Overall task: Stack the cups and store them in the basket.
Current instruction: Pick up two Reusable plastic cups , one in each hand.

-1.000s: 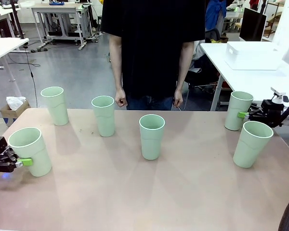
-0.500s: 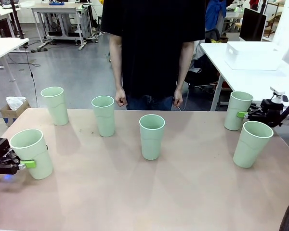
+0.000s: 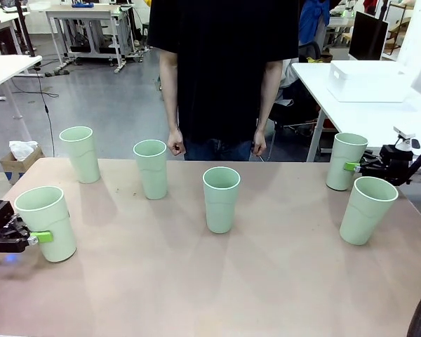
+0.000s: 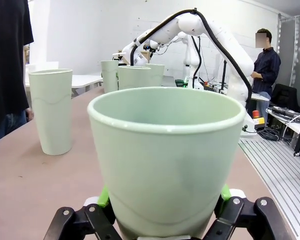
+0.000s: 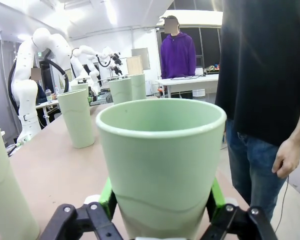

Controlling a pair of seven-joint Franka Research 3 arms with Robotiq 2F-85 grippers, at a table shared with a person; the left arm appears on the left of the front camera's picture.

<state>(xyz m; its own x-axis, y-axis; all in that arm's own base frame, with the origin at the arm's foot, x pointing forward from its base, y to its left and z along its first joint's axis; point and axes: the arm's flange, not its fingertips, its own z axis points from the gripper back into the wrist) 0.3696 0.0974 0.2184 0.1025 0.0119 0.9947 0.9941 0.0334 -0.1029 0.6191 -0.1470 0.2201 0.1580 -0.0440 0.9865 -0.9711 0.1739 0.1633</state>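
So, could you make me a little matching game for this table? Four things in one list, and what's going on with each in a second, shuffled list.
Things:
1. near-left cup
2. middle cup
3. back-right cup
4. white bin

States:
A. sits on the white side table behind
B. held in the right arm's jaws
C. stands free, nothing touching it
D. held in the left arm's jaws

Pairs: 1-D, 2-C, 3-B, 4-A
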